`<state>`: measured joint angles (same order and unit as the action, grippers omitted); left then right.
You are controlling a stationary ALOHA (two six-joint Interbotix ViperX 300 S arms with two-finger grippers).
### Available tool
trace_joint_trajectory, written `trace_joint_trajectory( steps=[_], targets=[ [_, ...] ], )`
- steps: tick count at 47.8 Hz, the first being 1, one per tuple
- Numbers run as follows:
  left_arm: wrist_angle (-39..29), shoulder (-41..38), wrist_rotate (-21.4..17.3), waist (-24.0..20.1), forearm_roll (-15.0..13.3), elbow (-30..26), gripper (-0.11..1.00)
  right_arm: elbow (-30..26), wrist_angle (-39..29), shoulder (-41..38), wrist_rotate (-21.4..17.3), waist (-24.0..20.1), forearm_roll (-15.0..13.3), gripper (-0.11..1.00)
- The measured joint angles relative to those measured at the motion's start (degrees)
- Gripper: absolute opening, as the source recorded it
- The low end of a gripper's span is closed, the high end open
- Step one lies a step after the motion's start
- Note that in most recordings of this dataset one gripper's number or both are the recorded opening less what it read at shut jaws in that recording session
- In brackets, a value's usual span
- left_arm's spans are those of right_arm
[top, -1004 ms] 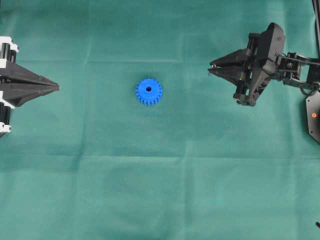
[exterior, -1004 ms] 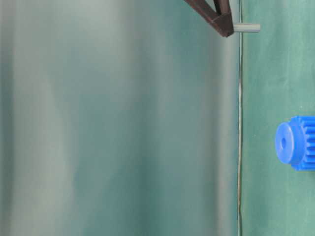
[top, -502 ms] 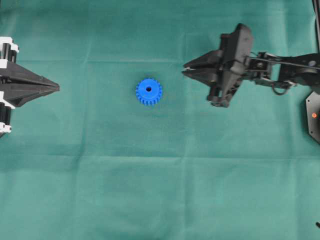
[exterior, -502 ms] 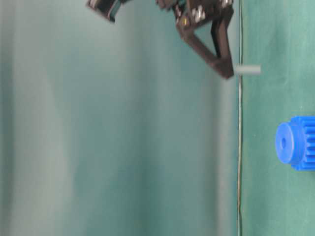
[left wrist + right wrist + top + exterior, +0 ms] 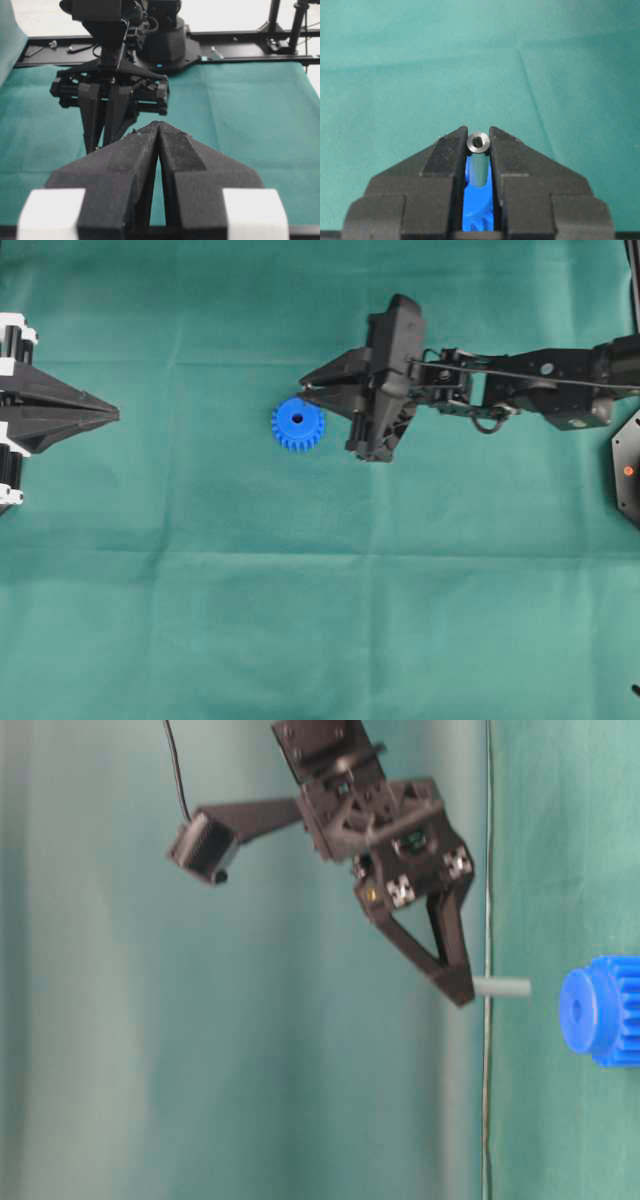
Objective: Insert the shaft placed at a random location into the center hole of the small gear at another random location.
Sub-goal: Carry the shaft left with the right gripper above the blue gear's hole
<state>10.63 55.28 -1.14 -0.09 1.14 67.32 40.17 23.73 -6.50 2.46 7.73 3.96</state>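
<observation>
While the left claw (image 5: 112,415) sits at the left edge of the overhead view with its fingers pressed together on nothing, the right claw (image 5: 304,389) reaches in from the right to the middle of the frame. Its tips lie just at the upper right of the gear (image 5: 297,424), which rests flat on the green cloth (image 5: 300,590) of the counter, left of centre. The hole (image 5: 297,419) in its hub faces up and is uncovered.

From the right wrist view, the right claw (image 5: 479,145) is clamped on the shaft (image 5: 478,165), a short grey pin pinched between the two fingertips, its shiny round end toward the camera; blue gear (image 5: 479,207) shows in the gap beneath it.

At table level, the shaft (image 5: 503,987) sticks out of the claw's tip (image 5: 462,992) toward the right of the frame, clear of the gear (image 5: 600,1010) and a little above its hub in the picture, with a small gap between them.
</observation>
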Motion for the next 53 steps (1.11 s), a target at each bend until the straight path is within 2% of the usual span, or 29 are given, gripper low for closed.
trace_joint_trajectory(
  steps=[9, 53],
  targets=[
    [-0.18, 0.00, 0.00, -0.09, 0.00, 0.00, 0.00, -1.76, -0.09, -1.67, 0.00, -0.44, 0.00, 0.13],
    [-0.18, 0.09, 0.09, -0.09, 0.00, 0.09, 0.00, -2.46, 1.41, -5.27, 0.00, -0.44, 0.09, 0.13]
  ],
)
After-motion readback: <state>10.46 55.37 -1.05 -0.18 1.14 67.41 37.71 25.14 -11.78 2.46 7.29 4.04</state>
